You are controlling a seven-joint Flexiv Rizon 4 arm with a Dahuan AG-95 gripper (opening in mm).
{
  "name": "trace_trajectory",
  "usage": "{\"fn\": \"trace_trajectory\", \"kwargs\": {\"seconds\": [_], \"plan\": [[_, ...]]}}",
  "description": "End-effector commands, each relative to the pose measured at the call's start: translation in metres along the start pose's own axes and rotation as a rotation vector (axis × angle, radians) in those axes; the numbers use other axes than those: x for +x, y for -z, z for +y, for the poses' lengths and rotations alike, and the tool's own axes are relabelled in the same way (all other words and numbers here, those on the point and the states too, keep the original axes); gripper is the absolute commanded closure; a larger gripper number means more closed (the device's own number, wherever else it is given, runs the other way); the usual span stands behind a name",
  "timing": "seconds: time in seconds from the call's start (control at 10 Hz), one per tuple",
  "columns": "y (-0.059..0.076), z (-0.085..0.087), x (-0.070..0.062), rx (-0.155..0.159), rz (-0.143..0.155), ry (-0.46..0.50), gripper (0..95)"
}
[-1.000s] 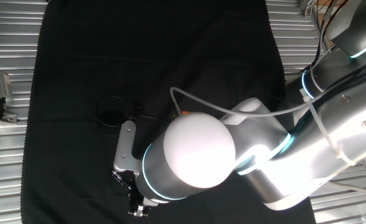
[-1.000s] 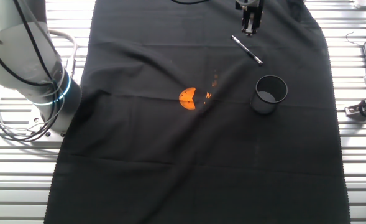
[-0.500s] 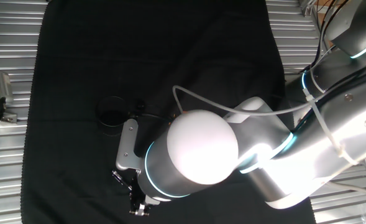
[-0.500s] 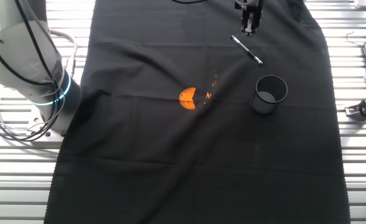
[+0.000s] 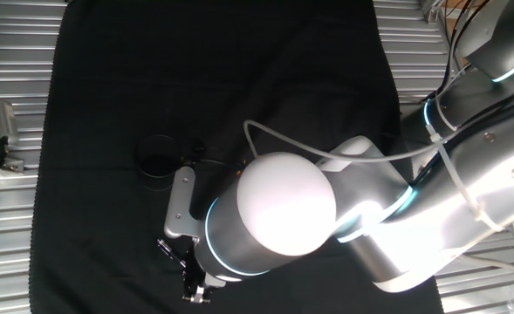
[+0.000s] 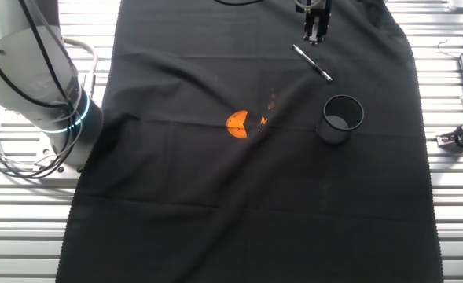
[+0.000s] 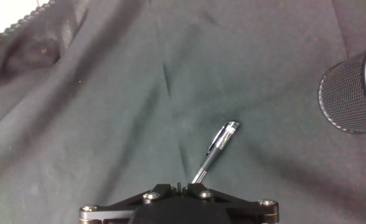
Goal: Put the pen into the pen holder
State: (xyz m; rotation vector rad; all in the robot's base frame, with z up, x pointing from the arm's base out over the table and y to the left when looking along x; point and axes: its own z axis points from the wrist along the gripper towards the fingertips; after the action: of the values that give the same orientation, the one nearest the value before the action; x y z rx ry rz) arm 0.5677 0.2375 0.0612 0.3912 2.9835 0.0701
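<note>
Honestly, my end effector (image 6: 316,33) stands closed above the cloth; the pen (image 7: 215,150) could roll on wrinkled cloth (image 6: 215,196), missing the cup (image 6: 340,119).

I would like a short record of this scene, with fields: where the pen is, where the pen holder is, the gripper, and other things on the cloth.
pen: lies flat on the black cloth, not held
pen holder: upright on the cloth, apart from the pen, nothing seen inside
gripper: above the cloth near the pen; the fingers are closed
other things: flat orange markings near the cloth's middle
task state: pen not yet in the holder
</note>
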Motion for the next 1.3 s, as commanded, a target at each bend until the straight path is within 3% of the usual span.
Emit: {"fn": "trace_trajectory", "kwargs": {"seconds": [0.1,1.3], "plan": [[0.0001,-0.0002,0.0003,-0.004,0.002,0.0,95.0],[-0.0018,0.0041,0.0014,0.018,-0.003,0.004,95.0]]}}
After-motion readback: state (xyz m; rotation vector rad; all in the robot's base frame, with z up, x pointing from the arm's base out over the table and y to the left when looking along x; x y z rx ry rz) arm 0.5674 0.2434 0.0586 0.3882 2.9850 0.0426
